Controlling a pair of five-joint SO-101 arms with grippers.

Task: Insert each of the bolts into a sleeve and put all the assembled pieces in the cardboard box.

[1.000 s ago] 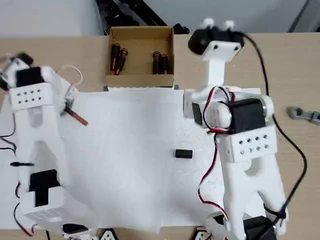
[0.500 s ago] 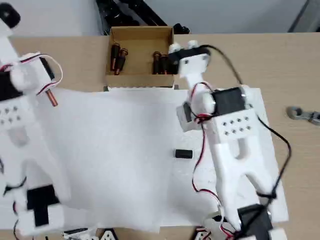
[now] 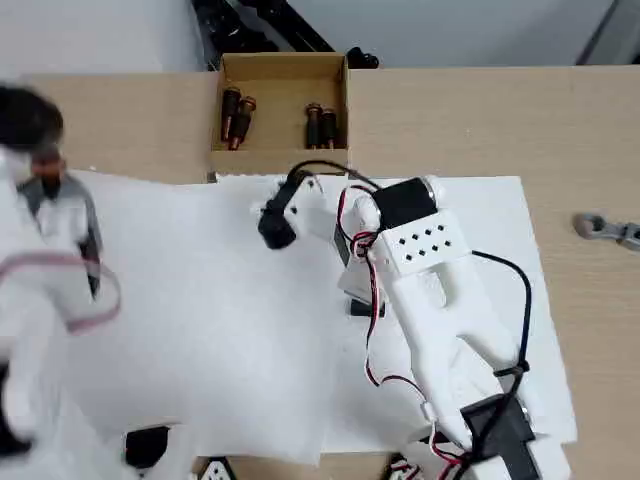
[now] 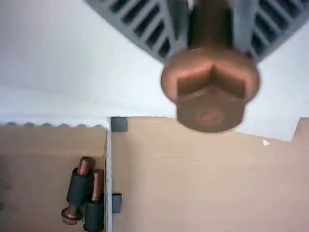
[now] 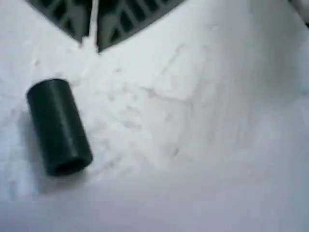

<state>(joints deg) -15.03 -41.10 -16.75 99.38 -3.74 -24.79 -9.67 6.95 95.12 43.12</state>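
L jaws pinch a copper hex-head bolt [image 4: 211, 89]; a black cylindrical sleeve [image 5: 59, 126] lies on the white foam sheet [image 3: 220, 300] near the R jaws.
L arm [image 3: 45, 260] is up high at the table's left side, jaws clamped on the bolt's shank, head end toward the wrist cam. R arm [image 3: 430, 290] is over mid-sheet; R jaws are pressed together w/ nothing between, tips near the sleeve but apart from it. The sleeve is on its side, partly under the R arm in the high view. A brown cardboard box [image 3: 283, 65] sits on the wooden table [image 3: 560, 120] just beside the sheet's far edge and holds four bolt-in-sleeve pieces in two pairs [image 3: 237, 115]. A small grey metal tool [image 3: 605, 229] lies well apart on the table's right.
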